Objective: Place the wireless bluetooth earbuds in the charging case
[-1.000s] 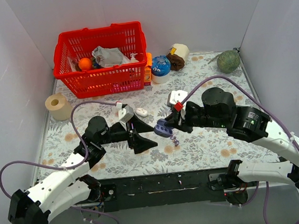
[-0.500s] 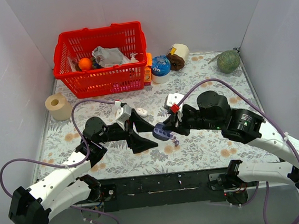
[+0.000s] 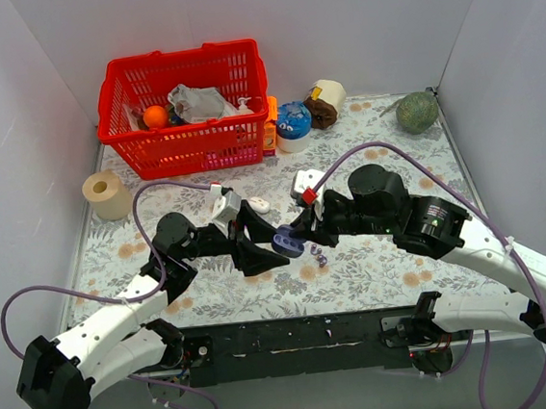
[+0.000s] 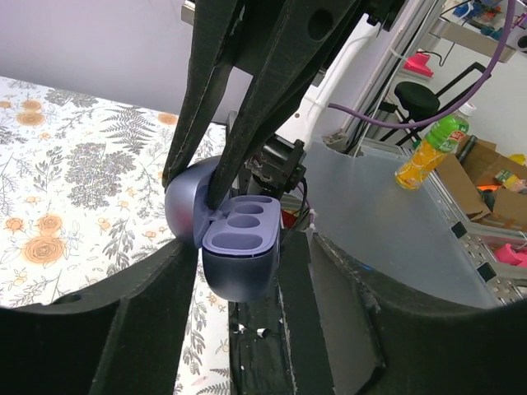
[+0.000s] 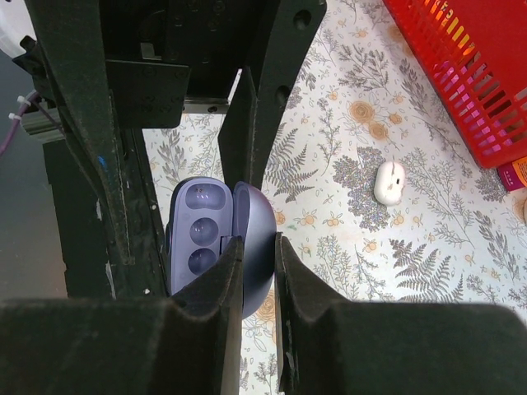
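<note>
The charging case (image 3: 287, 241) is lavender, hangs above the mat and has its lid open. My right gripper (image 3: 298, 237) is shut on the lid (image 5: 262, 220), and the empty wells (image 5: 198, 230) face up. My left gripper (image 3: 279, 246) is open. Its fingers (image 4: 140, 313) flank the case base (image 4: 239, 259) with a gap on the right side. The two purple earbuds (image 3: 314, 251) lie on the floral mat just right of the case, under the right gripper. Neither wrist view shows them.
A red basket (image 3: 187, 111) with items stands at the back left, and a tape roll (image 3: 106, 193) sits near the left wall. A small white object (image 3: 260, 205) lies behind the grippers. A blue-lidded cup (image 3: 294, 125) and a green lump (image 3: 417, 111) sit along the back.
The right arm has carried the case leftward, in between the left gripper's fingers. The left jaws have narrowed around it. The earbuds on the mat have not moved.
</note>
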Motion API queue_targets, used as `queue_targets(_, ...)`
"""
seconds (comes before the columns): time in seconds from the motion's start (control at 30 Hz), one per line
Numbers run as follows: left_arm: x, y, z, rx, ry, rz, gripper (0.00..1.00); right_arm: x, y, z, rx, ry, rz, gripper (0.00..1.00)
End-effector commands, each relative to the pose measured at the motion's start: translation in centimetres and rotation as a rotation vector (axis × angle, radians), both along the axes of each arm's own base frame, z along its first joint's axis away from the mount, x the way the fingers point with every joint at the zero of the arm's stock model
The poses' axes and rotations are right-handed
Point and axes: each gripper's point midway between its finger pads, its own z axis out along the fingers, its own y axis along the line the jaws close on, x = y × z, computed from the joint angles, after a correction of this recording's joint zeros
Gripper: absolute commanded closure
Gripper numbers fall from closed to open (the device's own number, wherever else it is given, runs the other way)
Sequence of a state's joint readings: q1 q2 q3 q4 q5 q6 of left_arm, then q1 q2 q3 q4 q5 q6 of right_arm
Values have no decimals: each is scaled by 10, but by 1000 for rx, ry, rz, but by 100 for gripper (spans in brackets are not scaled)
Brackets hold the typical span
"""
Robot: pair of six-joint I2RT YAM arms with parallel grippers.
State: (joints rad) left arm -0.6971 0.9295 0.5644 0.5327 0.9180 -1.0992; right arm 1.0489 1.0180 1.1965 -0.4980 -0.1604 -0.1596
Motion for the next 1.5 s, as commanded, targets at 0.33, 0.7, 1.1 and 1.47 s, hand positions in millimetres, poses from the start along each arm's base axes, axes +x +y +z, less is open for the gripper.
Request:
queue_targets(0.33, -3, -2, -4, 10, -8, -51, 61, 1, 10, 23, 71, -26, 11, 99)
queue_targets(0.7, -1, -2, 2, -12, -4, -25, 53, 0, 11, 24, 76, -24, 9, 99)
queue_targets(1.1, -3, -2, -2, -9, 1, -43, 74, 0, 13, 22, 76, -17, 8, 99)
queue_targets(1.47, -1, -1, -5, -14, -10, -25, 100, -1, 13, 22, 86, -1, -8, 99)
